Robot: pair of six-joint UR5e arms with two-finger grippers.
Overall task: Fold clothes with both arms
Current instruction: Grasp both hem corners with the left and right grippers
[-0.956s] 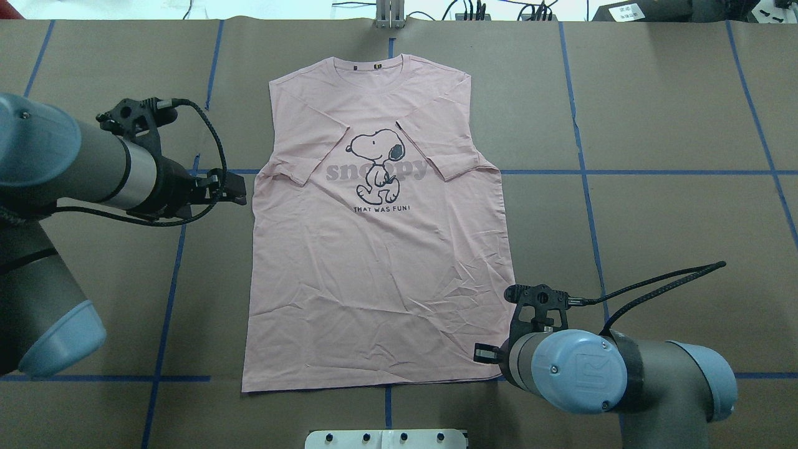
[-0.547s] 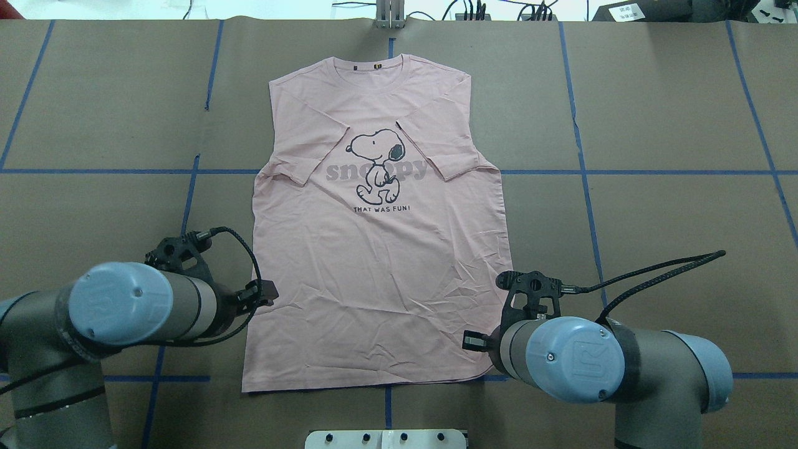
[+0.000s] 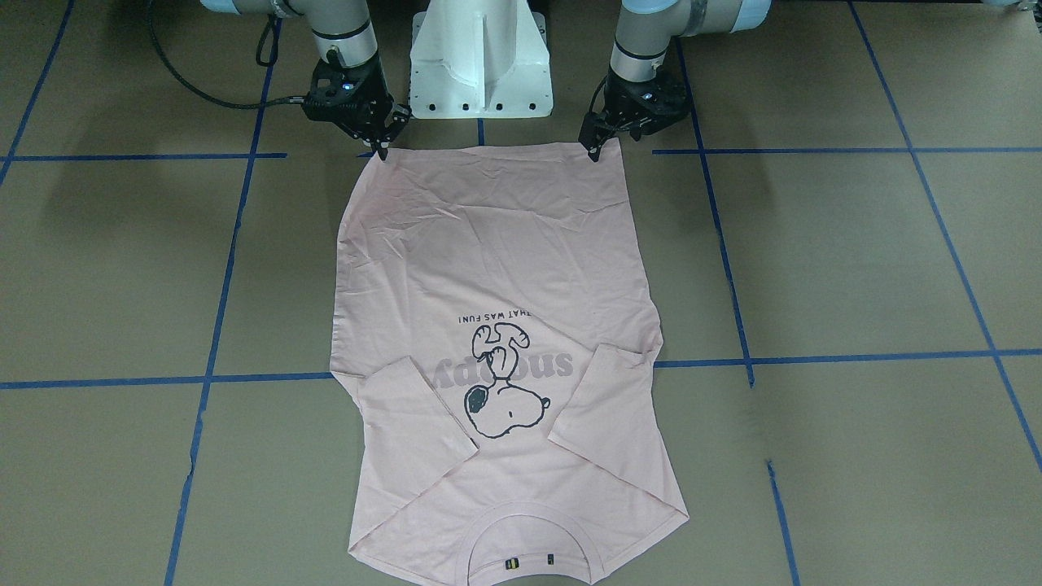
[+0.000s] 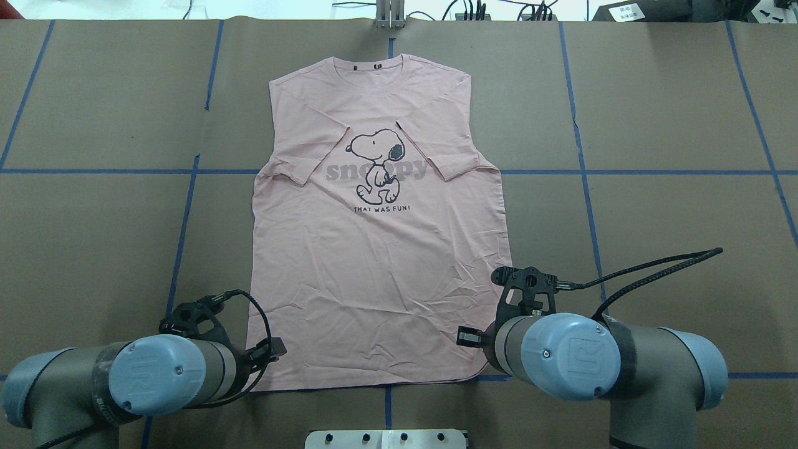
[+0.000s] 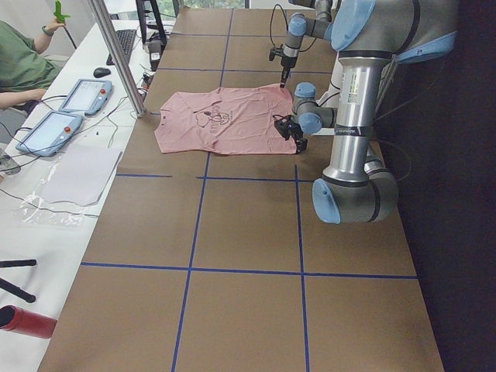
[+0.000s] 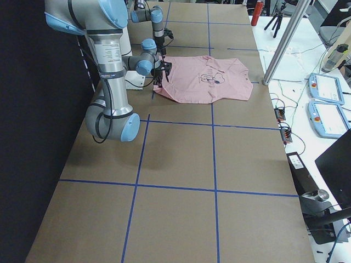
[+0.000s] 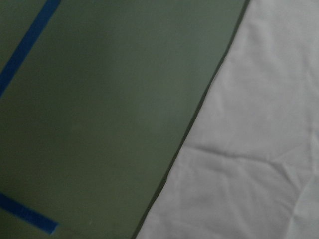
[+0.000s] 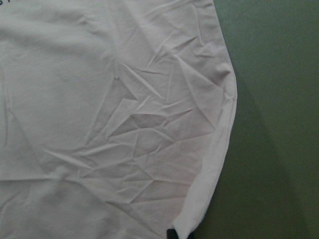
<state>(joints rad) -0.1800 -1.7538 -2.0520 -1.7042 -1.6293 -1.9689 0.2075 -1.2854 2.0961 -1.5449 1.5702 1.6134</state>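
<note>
The pale pink T-shirt [image 4: 380, 268] lies flat, print up, with both sleeves folded in over the chest and the collar at the far side. My left gripper [image 3: 597, 151] points down at the hem corner on my left and looks open; the left wrist view shows only the shirt's side edge [image 7: 259, 149] and bare table. At the other hem corner my right gripper [image 3: 379, 149] is shut on the cloth. There the hem curls up to a dark fingertip [image 8: 172, 233]. In the overhead view both wrists cover the corners.
The white pedestal base [image 3: 480, 57] stands just behind the hem, between the arms. Blue tape lines cross the brown table [image 4: 654, 218]. A metal post [image 5: 116, 54], tablets [image 5: 81, 97] and a seated person [image 5: 23, 54] are beyond the far edge.
My left arm swung from beside the left sleeve down to the near hem corner. My right gripper shifted slightly inward and away, and the hem corner moved with it.
</note>
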